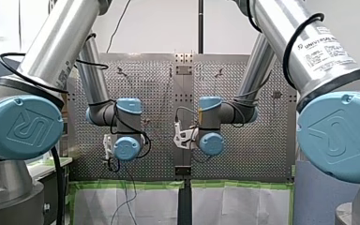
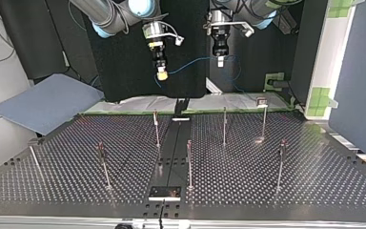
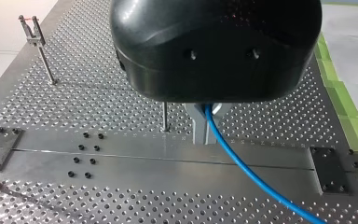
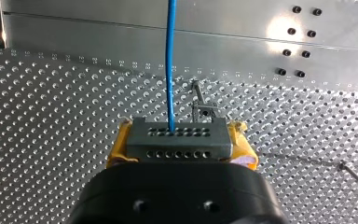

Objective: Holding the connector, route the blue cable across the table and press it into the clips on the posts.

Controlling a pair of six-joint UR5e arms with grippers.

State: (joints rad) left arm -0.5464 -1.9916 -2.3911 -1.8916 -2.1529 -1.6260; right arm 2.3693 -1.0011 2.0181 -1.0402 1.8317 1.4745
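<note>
**Bright, even light with glare on bare metal**

In the right wrist view a white hot spot washes out part of the centre plate (image 4: pixel 121 35). In the top view the perforated table (image 2: pixel 290 186) shines against a black backdrop (image 2: pixel 124 71), with a glint at the foot of one post (image 2: pixel 264 119).

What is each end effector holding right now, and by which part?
Right end effector: the grey connector, pinched by its two sides. Left end effector: the blue cable itself, further along.
</note>
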